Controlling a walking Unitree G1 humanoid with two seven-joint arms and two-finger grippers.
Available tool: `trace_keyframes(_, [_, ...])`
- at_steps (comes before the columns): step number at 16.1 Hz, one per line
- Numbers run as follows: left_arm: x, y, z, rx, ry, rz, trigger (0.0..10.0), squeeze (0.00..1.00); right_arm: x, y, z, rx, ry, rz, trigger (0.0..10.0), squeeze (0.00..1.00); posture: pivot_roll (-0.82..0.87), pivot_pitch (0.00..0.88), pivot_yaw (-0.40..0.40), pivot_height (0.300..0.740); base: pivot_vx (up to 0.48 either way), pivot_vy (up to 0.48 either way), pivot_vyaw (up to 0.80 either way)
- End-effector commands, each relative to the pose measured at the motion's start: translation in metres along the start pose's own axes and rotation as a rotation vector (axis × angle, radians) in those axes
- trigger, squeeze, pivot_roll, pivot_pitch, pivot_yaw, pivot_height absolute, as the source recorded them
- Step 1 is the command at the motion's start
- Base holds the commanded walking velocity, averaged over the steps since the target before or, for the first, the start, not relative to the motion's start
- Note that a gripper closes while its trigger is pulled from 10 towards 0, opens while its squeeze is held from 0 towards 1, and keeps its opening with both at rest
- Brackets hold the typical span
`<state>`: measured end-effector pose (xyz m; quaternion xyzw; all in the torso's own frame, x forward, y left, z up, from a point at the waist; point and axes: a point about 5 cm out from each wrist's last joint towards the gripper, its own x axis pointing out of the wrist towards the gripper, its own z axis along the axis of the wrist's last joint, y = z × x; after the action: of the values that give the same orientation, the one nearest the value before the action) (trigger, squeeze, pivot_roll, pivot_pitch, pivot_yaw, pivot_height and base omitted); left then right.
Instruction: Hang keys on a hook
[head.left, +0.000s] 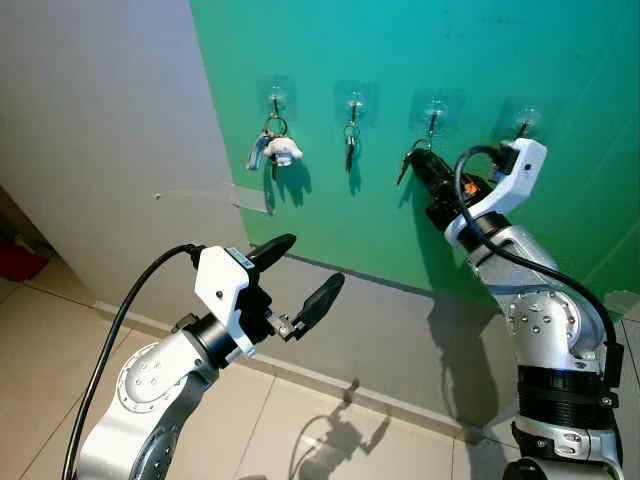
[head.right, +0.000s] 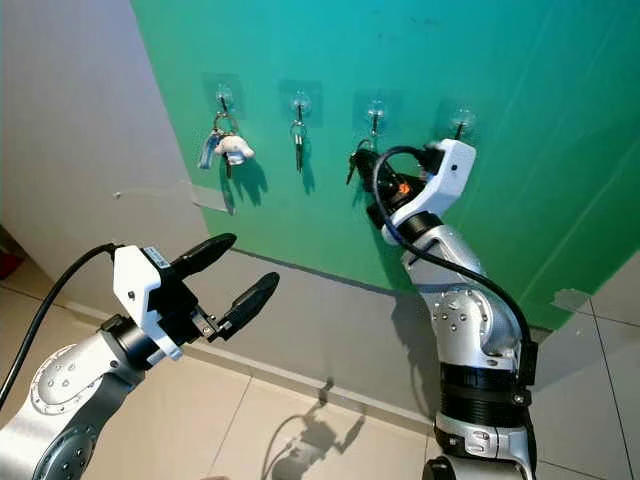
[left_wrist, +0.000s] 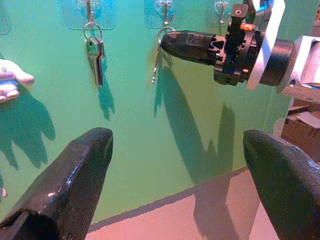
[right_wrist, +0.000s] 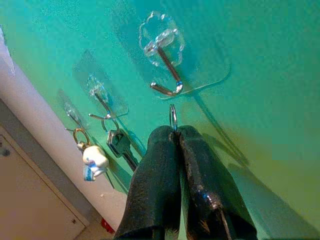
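green wall (head.left: 400, 50) — four hooks (right_wrist: 167, 75), tiled floor (head.left: 300, 430)

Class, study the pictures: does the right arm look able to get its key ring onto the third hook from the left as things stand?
Probably yes. The right gripper, shut on the key ring, sits just below the third hook, with only bare green wall between them.

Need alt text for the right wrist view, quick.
The right gripper, fingers shut on a key ring, holds it just below a bare metal hook on the green wall. Farther along hang a key and a white charm.
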<state>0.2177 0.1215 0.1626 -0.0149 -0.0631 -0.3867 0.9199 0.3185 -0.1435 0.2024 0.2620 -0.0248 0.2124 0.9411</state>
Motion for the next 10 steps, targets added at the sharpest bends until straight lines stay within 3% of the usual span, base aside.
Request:
trace_keyframes(1, [0.0,-0.002,0.004,0.009,-0.003,-0.017,10.0,0.0,0.003,0.006,0.011,0.009,-0.041,0.025,10.0,0.0,0.02,0.0,0.044,0.74,0.0,0.0,0.0])
trace_keyframes(10, [0.001,-0.002,0.003,0.006,-0.003,-0.021,10.0,0.0,0.003,0.011,0.02,0.036,-0.102,0.059,10.0,0.0,0.02,0.0,0.046,0.74,0.0,0.0,0.0])
